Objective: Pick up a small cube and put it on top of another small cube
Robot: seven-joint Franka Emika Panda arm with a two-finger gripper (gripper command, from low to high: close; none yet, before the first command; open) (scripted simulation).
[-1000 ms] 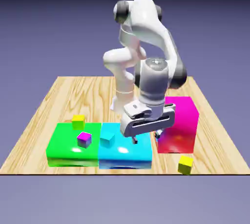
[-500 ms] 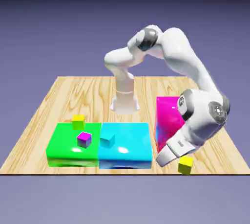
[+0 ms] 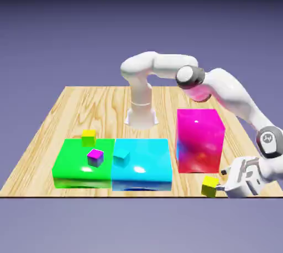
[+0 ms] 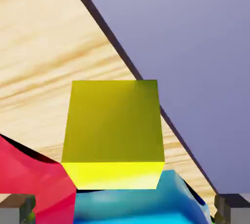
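**Jaws level with yellow cube at the desk's near right corner**

At the near right corner of the desk point(image 3: 50, 136), the gripper point(image 3: 223, 186) lies low and roughly horizontal, pointing toward the exterior view's left at a small yellow cube point(image 3: 210, 186). That cube rests on the wood just in front of the tall magenta block point(image 3: 199, 141), close to the desk's near edge. In the hand view the same yellow cube point(image 4: 113, 135) fills the centre, with one grey fingertip point(image 4: 17, 207) at the lower left corner and the other at the lower right, each standing clear of the cube's sides. The jaws are therefore spread wider than the cube and hold nothing.

The other small yellow cube point(image 3: 88, 137) sits on the desk at the middle of the far edge of the flat green block point(image 3: 72, 163), touching or just beside it (contact cannot be confirmed). A small purple cube point(image 3: 95, 158) rests on the green block, and a small teal cube point(image 3: 121, 158) rests on the adjoining flat cyan block point(image 3: 146, 161). The two yellow cubes are well apart.
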